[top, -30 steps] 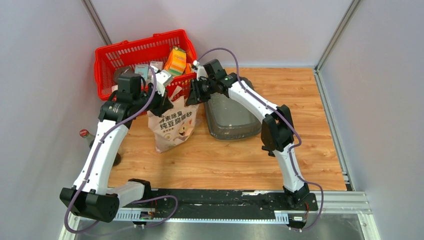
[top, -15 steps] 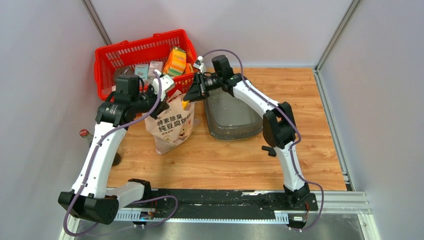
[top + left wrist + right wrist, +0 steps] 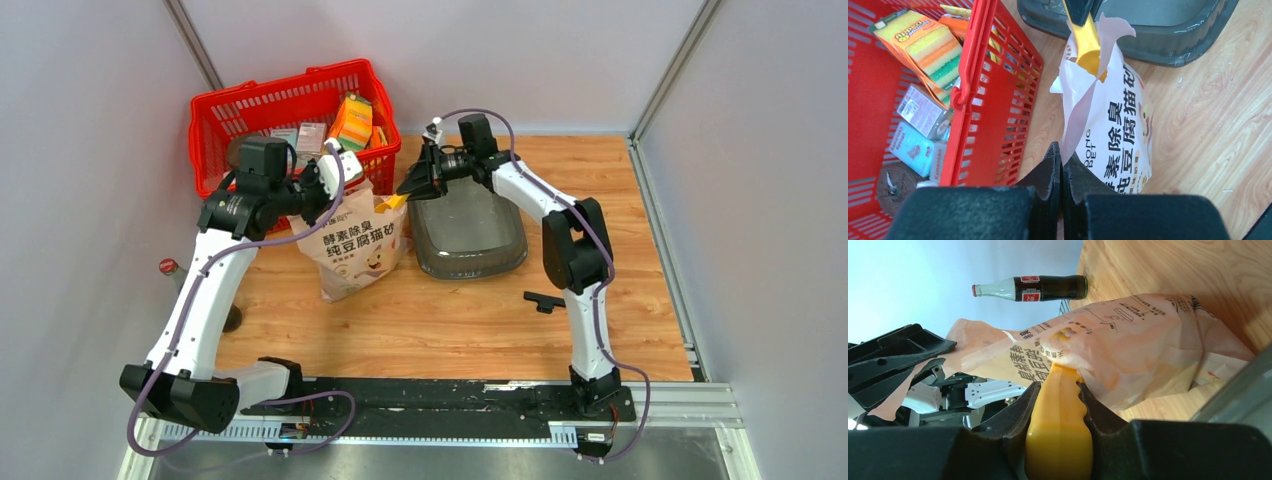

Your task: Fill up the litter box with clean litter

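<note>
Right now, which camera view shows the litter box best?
The top external view: nearly the whole litter box shows, rim and floor. The left wrist view catches only part of it at its top edge. The right wrist view shows at most a blurred grey sliver.

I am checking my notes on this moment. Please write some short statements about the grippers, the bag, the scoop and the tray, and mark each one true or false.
1. The left gripper is shut on the top edge of the paper bag. True.
2. The right gripper holds nothing. False: it is shut on the yellow scoop.
3. The litter box sits inside the red basket. False: it sits on the table, right of the bag.
4. The scoop's front end is at the bag's open top. True.
5. The basket is empty. False: it holds a sponge pack and small packets.
</note>
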